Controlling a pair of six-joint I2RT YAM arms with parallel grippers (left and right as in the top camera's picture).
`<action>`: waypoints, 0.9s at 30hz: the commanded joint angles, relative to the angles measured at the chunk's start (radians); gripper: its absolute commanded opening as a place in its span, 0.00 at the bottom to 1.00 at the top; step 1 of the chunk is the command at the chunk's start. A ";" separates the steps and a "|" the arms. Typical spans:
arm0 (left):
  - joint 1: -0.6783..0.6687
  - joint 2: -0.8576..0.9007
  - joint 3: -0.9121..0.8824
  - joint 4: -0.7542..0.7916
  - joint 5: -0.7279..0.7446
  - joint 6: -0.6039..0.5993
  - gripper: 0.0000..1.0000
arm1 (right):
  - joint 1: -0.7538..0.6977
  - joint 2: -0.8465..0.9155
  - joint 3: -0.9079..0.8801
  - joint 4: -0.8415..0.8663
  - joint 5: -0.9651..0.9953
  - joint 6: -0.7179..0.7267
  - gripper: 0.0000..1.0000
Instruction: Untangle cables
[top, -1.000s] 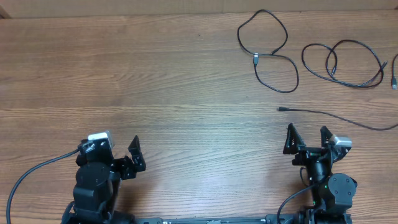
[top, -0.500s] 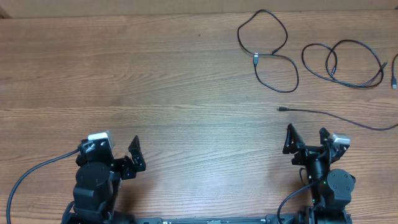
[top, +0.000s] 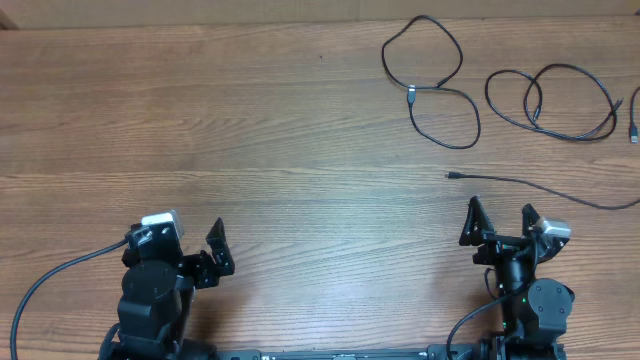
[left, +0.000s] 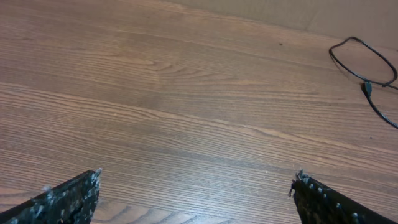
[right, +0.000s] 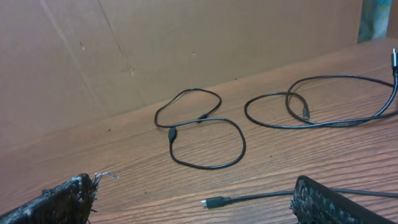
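Wood-grain table (top: 250, 130) holds the cables (top: 411, 96) at its far right (three, lying apart). The right wrist view shows a brown cardboard wall (right: 186, 37) rising behind them, of which the overhead shows only a strip. The left gripper (left: 196, 180) and right gripper (top: 499, 210) gape wide and empty. The right one has shifted slightly rightward since half a second ago.

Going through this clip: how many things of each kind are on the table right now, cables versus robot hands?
Black cables: 3 (figure-eight cable, double-loop cable, nearly straight cable)
Hands: 2 (left hand, right hand, both open)
Total: 5
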 joint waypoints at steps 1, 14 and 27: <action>-0.002 -0.002 -0.002 0.001 0.005 0.019 1.00 | -0.004 -0.010 -0.001 0.006 0.010 0.000 1.00; -0.002 -0.002 -0.002 0.001 0.005 0.019 0.99 | -0.004 -0.010 -0.001 0.006 0.026 -0.139 1.00; -0.002 -0.002 -0.002 0.001 0.005 0.019 0.99 | -0.004 -0.010 -0.001 0.006 0.050 -0.138 1.00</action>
